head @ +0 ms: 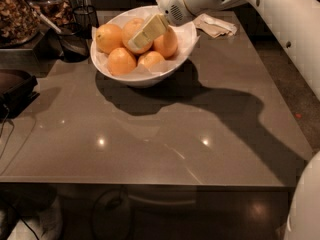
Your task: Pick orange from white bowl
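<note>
Where the white bowl (141,79) sits far-left on the grey tabletop (165,134), we count four other fruits (121,60) inside around the orange (130,29), which lies at its far middle, directly under the claw (142,36). We cannot tell whether the claw grips it. Crumpled paper (216,25) lies right of the bowl.

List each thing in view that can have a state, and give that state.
white bowl: upright on table, paper-lined, holding five oranges.
orange: resting in bowl, not lifted.
end effector: over bowl, on the orange.
napkin: crumpled, on table beyond bowl.
</note>
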You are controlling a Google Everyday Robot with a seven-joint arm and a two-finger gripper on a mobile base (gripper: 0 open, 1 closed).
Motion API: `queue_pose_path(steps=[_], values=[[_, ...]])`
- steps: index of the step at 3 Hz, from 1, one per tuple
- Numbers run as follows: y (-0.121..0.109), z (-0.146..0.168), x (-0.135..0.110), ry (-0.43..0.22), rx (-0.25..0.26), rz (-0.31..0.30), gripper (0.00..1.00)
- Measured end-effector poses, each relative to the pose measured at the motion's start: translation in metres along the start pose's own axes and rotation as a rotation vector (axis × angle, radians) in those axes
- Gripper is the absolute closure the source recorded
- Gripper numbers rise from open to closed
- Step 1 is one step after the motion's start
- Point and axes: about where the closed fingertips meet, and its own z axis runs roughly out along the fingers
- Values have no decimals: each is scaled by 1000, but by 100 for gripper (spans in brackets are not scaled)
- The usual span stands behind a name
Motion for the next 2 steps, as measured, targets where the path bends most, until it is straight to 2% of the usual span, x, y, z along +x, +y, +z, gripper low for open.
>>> queue_pose_path(steps=[2], values=[[-11,13,5,-22,-4,7,11]])
